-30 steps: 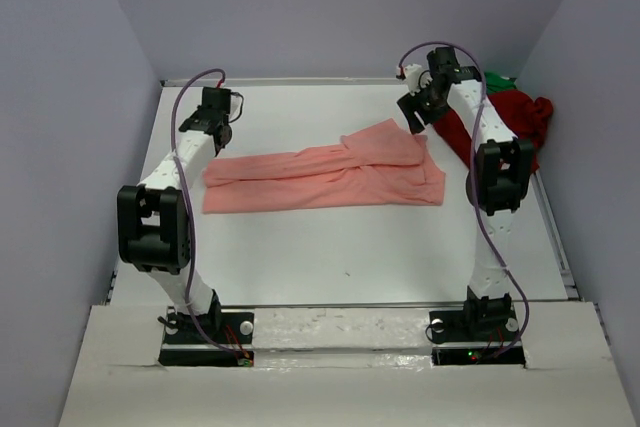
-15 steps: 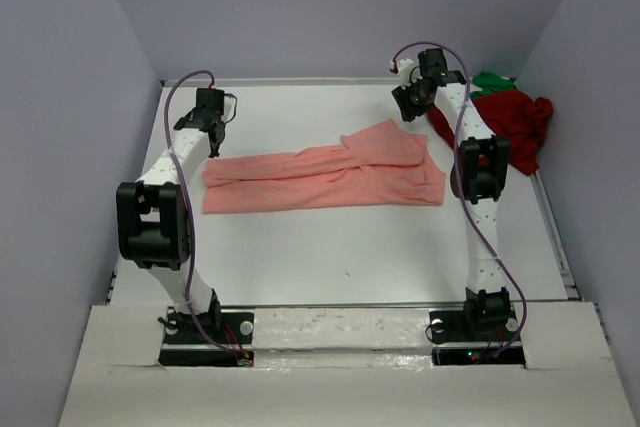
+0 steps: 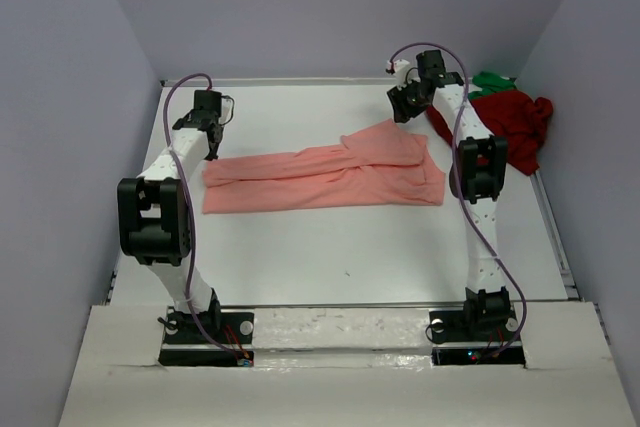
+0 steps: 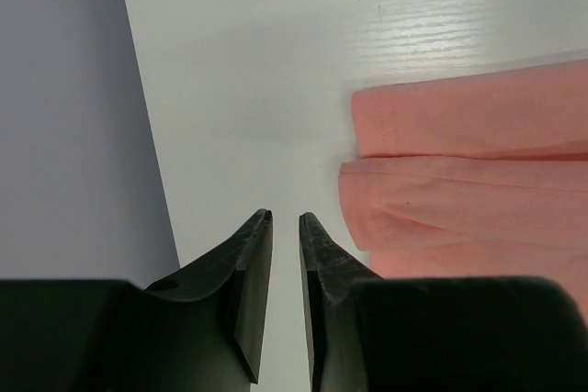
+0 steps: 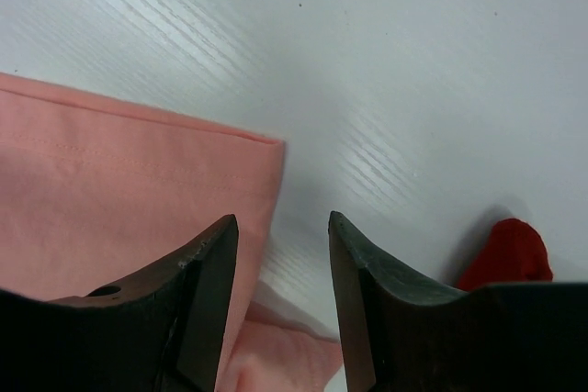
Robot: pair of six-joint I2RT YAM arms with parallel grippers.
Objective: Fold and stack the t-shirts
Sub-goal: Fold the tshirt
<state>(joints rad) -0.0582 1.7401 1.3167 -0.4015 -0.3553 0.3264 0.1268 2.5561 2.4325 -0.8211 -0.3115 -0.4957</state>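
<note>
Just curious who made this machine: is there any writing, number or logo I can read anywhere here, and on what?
None: no text can be read in any view.
The salmon-pink t-shirt, dark red t-shirt and green t-shirt: plain cloth, no print showing.
The left arm and right arm: no legible label.

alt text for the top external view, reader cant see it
A salmon-pink t-shirt lies folded into a long band across the table, the left gripper just off its left end and the right gripper over its far right corner. A dark red t-shirt and a green t-shirt sit crumpled at the far right.
</note>
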